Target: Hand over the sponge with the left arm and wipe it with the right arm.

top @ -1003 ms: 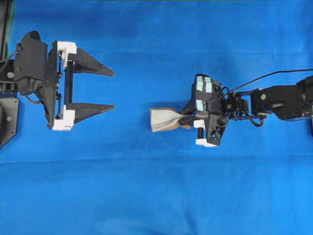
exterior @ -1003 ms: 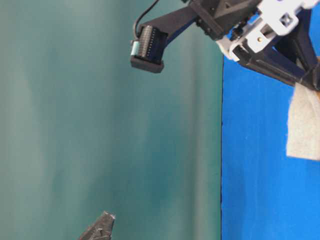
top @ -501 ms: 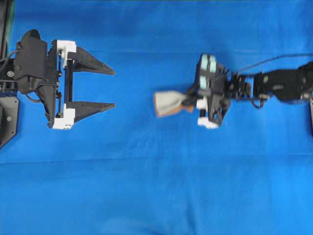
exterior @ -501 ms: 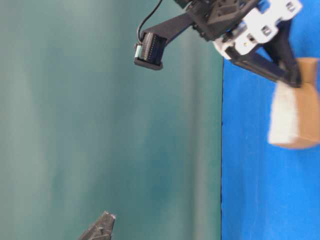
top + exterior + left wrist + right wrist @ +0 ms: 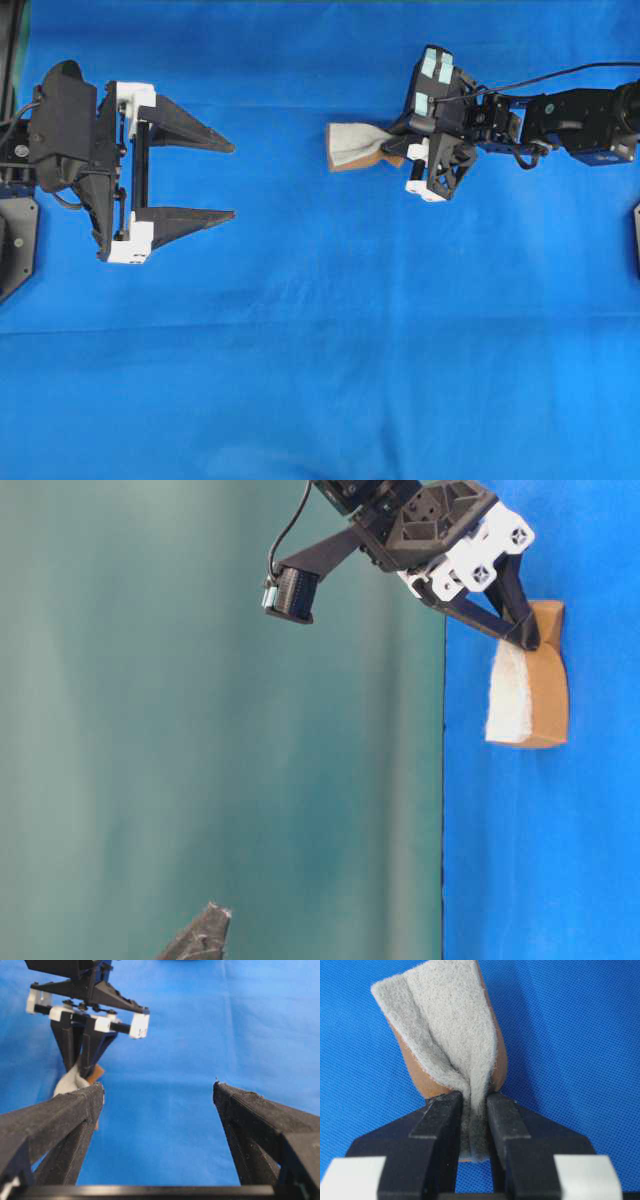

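Observation:
The sponge (image 5: 352,146), grey-white felt over a tan layer, is pinched at one end by my right gripper (image 5: 392,152), which is shut on it at the upper right of the overhead view. In the right wrist view the sponge (image 5: 445,1025) folds into a crease between the black fingers (image 5: 507,1120). From table level the sponge (image 5: 525,695) rests against the blue cloth. My left gripper (image 5: 233,182) stands open and empty at the far left, well apart from the sponge. Its wrist view shows the gripper (image 5: 159,1089) spread wide, with the sponge (image 5: 70,1084) beyond the left fingertip.
A blue cloth (image 5: 320,350) covers the whole table. A cable (image 5: 560,75) runs along the right arm. At table level a green backdrop (image 5: 200,730) fills the left side, with one left fingertip (image 5: 205,930) poking in at the bottom.
My right arm has carried the sponge from the middle of the table toward the top edge of the overhead view and a little right. The left arm has stayed still.

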You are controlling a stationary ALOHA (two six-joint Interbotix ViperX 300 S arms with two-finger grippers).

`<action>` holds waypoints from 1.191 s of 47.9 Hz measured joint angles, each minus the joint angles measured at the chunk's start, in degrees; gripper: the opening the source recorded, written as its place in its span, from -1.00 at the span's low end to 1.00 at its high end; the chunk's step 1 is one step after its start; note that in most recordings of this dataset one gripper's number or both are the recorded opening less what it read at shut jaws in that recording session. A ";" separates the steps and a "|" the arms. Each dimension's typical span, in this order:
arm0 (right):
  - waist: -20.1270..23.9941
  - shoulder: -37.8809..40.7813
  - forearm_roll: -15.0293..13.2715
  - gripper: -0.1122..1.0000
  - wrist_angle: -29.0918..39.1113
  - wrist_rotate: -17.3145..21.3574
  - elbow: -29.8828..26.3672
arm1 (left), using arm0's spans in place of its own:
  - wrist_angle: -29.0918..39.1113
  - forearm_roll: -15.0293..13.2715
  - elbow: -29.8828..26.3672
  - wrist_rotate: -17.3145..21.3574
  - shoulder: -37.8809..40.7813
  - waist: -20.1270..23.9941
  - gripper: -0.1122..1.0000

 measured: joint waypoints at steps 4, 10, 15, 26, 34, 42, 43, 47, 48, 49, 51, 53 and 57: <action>1.67 -0.09 0.53 -0.41 0.18 0.79 0.09 | 0.00 0.00 0.00 0.53 0.00 0.00 0.79; 6.15 -0.18 1.93 -0.41 1.23 2.72 0.18 | 0.00 0.00 0.09 1.05 0.00 0.00 0.79; 10.72 -0.26 2.37 -0.41 2.29 4.83 0.00 | 0.09 0.00 0.09 1.14 0.00 0.00 0.79; 23.38 -1.41 2.46 -0.42 5.36 9.40 -1.14 | 0.09 0.00 0.09 1.05 0.00 0.09 0.79; 28.30 -1.67 2.37 -0.42 7.38 11.16 -2.02 | 0.09 0.00 0.09 0.97 0.00 0.09 0.79; 28.21 -1.67 2.29 -0.42 7.65 11.07 -2.11 | 0.09 0.00 0.00 0.97 0.00 0.18 0.79; 28.04 -1.67 2.20 -0.42 7.73 10.99 -2.11 | 0.09 0.00 0.09 0.97 0.00 0.09 0.79; 26.81 -1.67 1.85 -0.42 7.73 10.46 -2.11 | 0.09 0.00 0.00 0.97 0.00 0.09 0.79; 26.28 -1.67 1.58 -0.42 7.73 10.28 -2.20 | 0.09 0.00 0.09 0.97 0.00 0.18 0.79; 25.93 -1.67 1.41 -0.42 7.73 10.20 -2.11 | 0.09 -0.09 0.09 0.97 0.00 0.18 0.79; 24.52 -1.67 0.62 -0.42 7.73 10.02 -2.02 | 0.09 -0.09 0.09 0.97 0.00 0.18 0.79; 22.85 -1.67 -0.18 -0.42 7.65 9.76 -1.76 | 0.09 0.00 0.09 0.97 0.00 0.18 0.79; 19.25 -1.49 -1.67 -0.42 7.47 9.40 -1.67 | 0.09 -0.09 0.09 0.88 0.00 0.09 0.79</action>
